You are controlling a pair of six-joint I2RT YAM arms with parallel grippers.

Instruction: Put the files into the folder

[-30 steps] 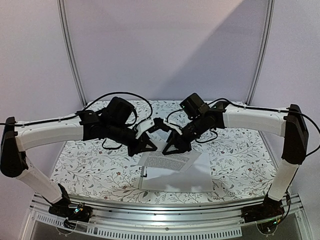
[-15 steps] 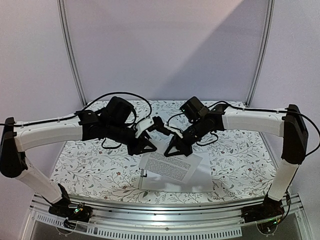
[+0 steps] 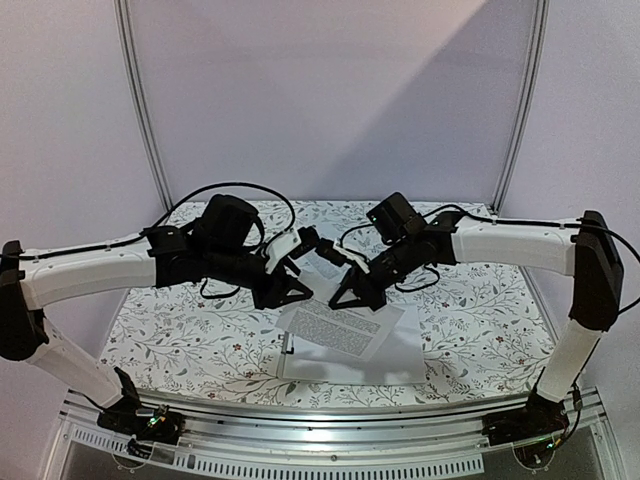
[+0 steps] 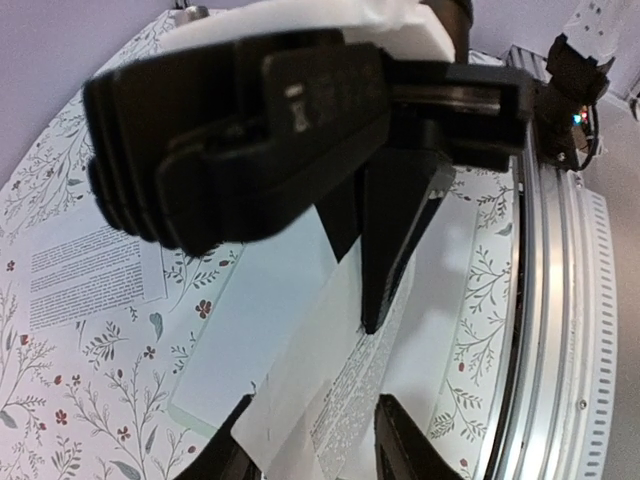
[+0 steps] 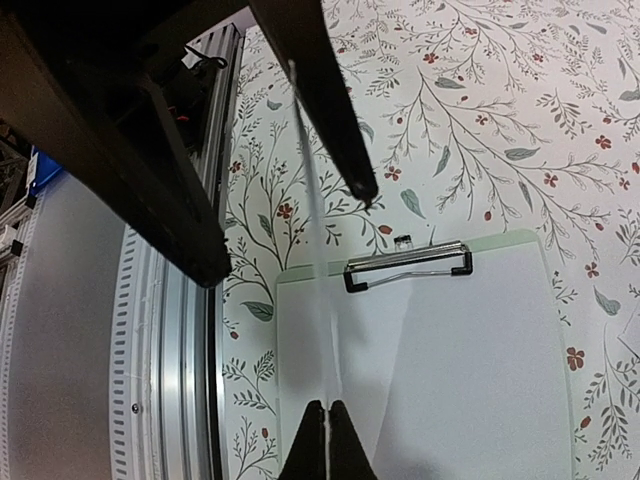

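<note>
The folder (image 3: 400, 362) is a pale green board lying flat at the table's front middle, with its dark clip (image 5: 408, 268) at the left short edge. A blank white sheet (image 5: 460, 370) lies on it. My right gripper (image 5: 327, 408) is shut on a printed file sheet (image 3: 340, 330) and holds it tilted just above the board; in the right wrist view the sheet (image 5: 318, 250) shows edge-on. My left gripper (image 4: 312, 420) is open, with its fingers on either side of that sheet's (image 4: 330, 390) upper left edge. Both grippers (image 3: 295, 292) (image 3: 345, 298) are close together over the board's far edge.
Another printed sheet (image 4: 90, 270) lies flat on the floral tablecloth (image 3: 180, 330) beyond the board. The metal rail (image 3: 330, 440) runs along the table's front edge, close to the board. Cables loop behind both wrists.
The right gripper has barely moved. The sheet now spreads flatter over the board. The left gripper has risen a little.
</note>
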